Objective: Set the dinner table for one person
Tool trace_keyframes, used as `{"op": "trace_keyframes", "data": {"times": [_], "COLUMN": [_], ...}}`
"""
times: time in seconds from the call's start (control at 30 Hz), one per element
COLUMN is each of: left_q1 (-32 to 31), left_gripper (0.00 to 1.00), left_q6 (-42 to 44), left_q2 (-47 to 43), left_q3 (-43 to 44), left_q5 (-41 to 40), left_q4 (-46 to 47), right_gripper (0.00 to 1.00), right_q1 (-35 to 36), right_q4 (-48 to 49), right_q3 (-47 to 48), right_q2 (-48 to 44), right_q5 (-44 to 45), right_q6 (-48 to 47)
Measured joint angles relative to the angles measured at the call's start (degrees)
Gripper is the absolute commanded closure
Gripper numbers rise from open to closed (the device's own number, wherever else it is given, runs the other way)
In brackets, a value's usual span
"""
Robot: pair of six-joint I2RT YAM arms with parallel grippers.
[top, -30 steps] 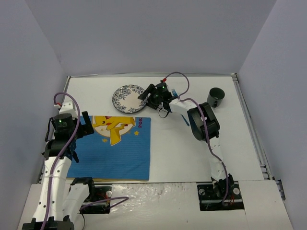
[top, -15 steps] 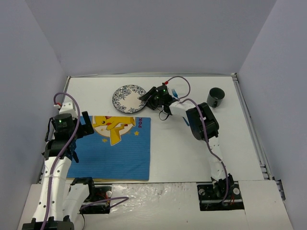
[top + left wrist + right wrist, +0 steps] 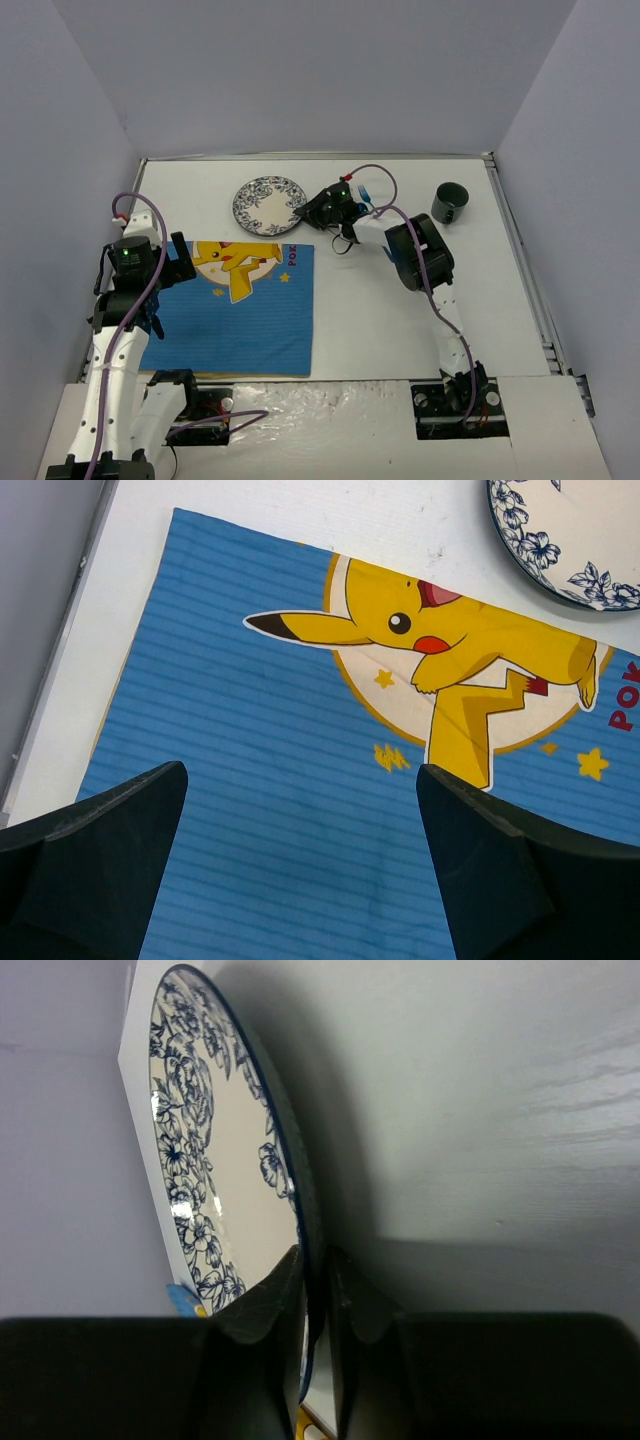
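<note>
A white plate with a blue flower pattern (image 3: 266,205) lies at the back of the white dinner table (image 3: 380,310). My right gripper (image 3: 306,210) is shut on the plate's right rim (image 3: 305,1230), one finger above and one below. A blue placemat with a yellow cartoon figure (image 3: 240,305) lies at the front left. My left gripper (image 3: 300,870) hangs open above the placemat (image 3: 280,780), holding nothing. The plate's edge (image 3: 560,550) shows at the top right of the left wrist view.
A dark green mug (image 3: 449,203) stands at the back right. A small blue-handled utensil (image 3: 365,192) lies behind the right wrist. Grey walls close the table on three sides, and a metal rail (image 3: 520,250) runs along its right edge.
The right gripper's fingers have closed onto the plate's right rim, and the wrist has lowered slightly. The left arm has not moved.
</note>
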Motion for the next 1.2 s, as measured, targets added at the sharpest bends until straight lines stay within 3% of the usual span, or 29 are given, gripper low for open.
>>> {"op": "trace_keyframes", "data": {"times": [0.07,0.7,0.97,1.2], "left_q1": [0.0,-0.3,-0.4,-0.4], "left_gripper": [0.03,0.03,0.03,0.03], "left_q6": [0.0,-0.8,-2.1,-2.5], "left_q2": [0.0,-0.2,0.2,-1.3], "left_q3": [0.0,0.2,9.8,16.9], "left_q5": [0.0,0.5,2.3,4.6], "left_q4": [0.0,-0.6,-6.3,-11.0], "right_gripper": [1.0,1.0,1.0,1.0], "right_q1": [-0.1,-0.5,0.0,4.5], "right_q4": [0.8,7.9,3.1,-0.2], "right_q3": [-0.6,-10.2,-15.1,-16.9], "right_q2": [0.1,-4.4,-12.1,-19.4], "right_q5": [-0.2,-3.6,-7.6,-9.8], "right_q6": [0.2,2.4,-3.5,-11.3]}}
